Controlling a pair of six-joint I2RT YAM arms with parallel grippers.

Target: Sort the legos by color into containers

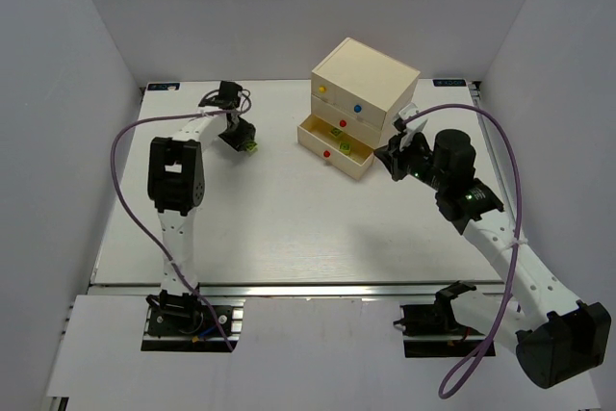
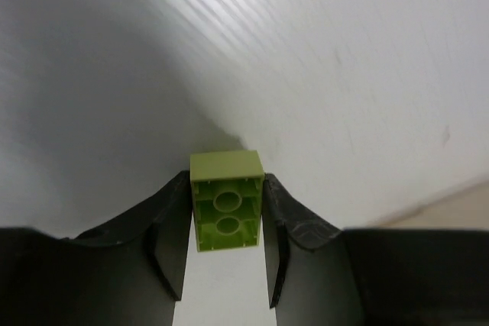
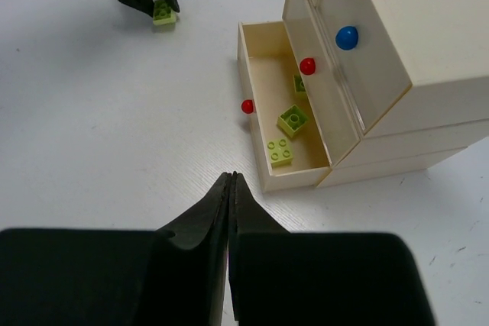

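**Item 1. Left gripper (image 1: 241, 138), with lime brick (image 1: 250, 148).**
Stands at 9 o'clock from the chest, well apart from it and low over the bench (image 1: 289, 228). The fingers (image 2: 170, 246) are set narrow, clamped on the two long sides of the brick, whose hollow underside faces the wrist camera. Whether the brick rests on the bench or hangs just clear cannot be told. Judged purpose: side-on pinch keeps the brick square for carrying across to the matching drawer.

**Item 2. Chest (image 1: 371, 69).**
Cream wooden cube at 12 o'clock on the bench. The upper fronts, with a yellow knob (image 1: 323, 89) and a blue knob (image 1: 357, 109), sit closed or nearly so.

**Item 3. Bottom drawer (image 1: 310, 138).**
It is pulled out toward 7 o'clock, with a red knob (image 1: 327, 153) on its front. It contains two lime bricks (image 3: 293, 121), loose, one studs up and one hollow side up, plus a smaller green piece toward the back, partly hidden. Judged purpose: left open as the receiving compartment for lime, with its mouth turned toward the left arm's side.

**Item 4. Right gripper (image 1: 393, 159).**
Sits at 4 o'clock from the chest, just beside the open drawer's right end. The fingers (image 3: 221, 211) are pressed together, tips meeting, with nothing between them. The wrist is aimed at the drawer. Judged purpose: idle, parked clear of the drawer mouth, possibly placed to steady the chest or push the drawer shut later.

**Task status (judgement).**
Lime sorting is part done. The held brick has yet to travel toward 3 o'clock and be dropped in.
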